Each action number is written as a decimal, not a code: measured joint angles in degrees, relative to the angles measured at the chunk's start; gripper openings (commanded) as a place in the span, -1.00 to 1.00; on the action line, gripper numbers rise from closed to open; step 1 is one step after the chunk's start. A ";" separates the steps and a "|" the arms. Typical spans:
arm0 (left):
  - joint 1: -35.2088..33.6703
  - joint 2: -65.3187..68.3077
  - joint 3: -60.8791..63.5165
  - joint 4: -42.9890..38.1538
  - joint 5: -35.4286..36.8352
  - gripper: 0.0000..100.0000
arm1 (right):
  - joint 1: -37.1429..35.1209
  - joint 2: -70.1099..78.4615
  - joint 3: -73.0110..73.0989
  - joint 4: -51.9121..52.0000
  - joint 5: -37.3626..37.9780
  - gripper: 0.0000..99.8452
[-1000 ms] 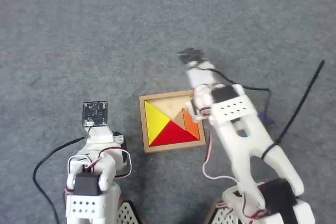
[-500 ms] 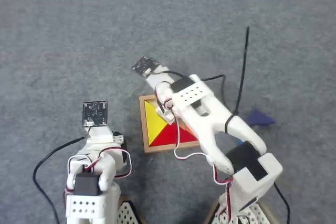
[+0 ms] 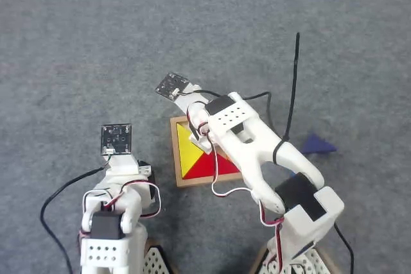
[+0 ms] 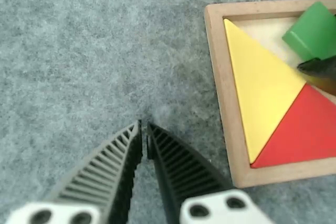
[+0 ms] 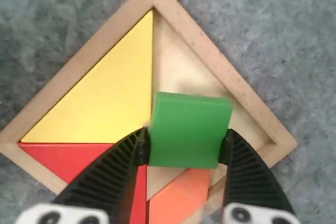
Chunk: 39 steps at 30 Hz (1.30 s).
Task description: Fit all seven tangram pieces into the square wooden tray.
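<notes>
Tray holds three pieces: yellow, red, orange. Right claw grips the one green square over the tray. High view adds one blue piece right of the tray. Left claw, left of the tray, is closed and empty.

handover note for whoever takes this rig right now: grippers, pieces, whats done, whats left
Right gripper: shut on the green square block, held over the bare corner of the square wooden tray.
Left gripper: shut, holding nothing, over the grey carpet beside the tray.
Done: large yellow triangle, red triangle and orange piece lie in the tray.
Left: seat the green block, fetch the dark blue piece from the carpet, then fit the remaining pieces.
</notes>
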 measured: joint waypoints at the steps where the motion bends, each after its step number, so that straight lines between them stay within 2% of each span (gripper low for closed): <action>1: 0.00 0.00 0.00 0.00 0.00 -0.97 | 0.00 0.00 0.00 0.00 0.00 -0.62; 8: 0.00 0.00 0.00 0.00 0.00 -0.97 | 0.00 0.00 0.00 0.00 0.00 -0.61; 14: 0.00 0.00 0.00 0.00 0.00 -0.97 | 0.00 0.00 0.00 0.00 0.00 -0.45; 20: 0.00 0.00 0.00 0.00 0.00 -0.97 | 0.00 0.00 0.00 0.00 0.00 -0.44; 25: 0.00 0.00 0.00 0.00 0.00 -0.97 | 0.44 0.00 -0.79 1.32 0.18 -0.66; 28: 0.00 0.00 0.00 0.00 0.00 -0.97 | 5.54 -2.64 -1.49 5.89 0.18 -0.75; 32: 0.00 0.00 0.00 0.00 0.00 -0.97 | 16.70 -11.16 0.53 10.55 0.09 -0.69; 39: 0.00 0.00 0.00 0.00 0.00 -0.97 | 29.63 -29.71 21.19 11.34 0.09 -0.66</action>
